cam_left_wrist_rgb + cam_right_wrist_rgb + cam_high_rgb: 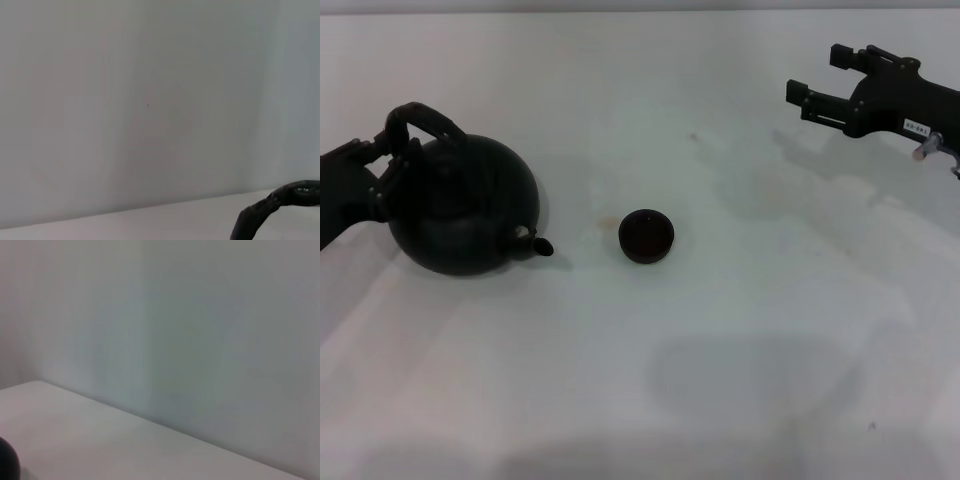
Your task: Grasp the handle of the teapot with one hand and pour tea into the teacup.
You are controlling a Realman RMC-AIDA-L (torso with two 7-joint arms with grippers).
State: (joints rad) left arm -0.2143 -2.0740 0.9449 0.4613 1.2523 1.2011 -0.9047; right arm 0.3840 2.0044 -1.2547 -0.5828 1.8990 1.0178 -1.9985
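My left pincer [382, 165] at the table's [740, 340] far left meets the handle [420, 122] of the teapot [460, 205], grip state indeterminable; teacup [646, 236] just right of the spout [536, 243], unobstructed; right pincer [825, 85] open, empty, far right.

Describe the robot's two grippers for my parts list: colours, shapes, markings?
Both are matte black. The right gripper has two straight blocky fingers, a small white label on its body and a pale cable fitting behind. The left gripper shows only dark, angular links.
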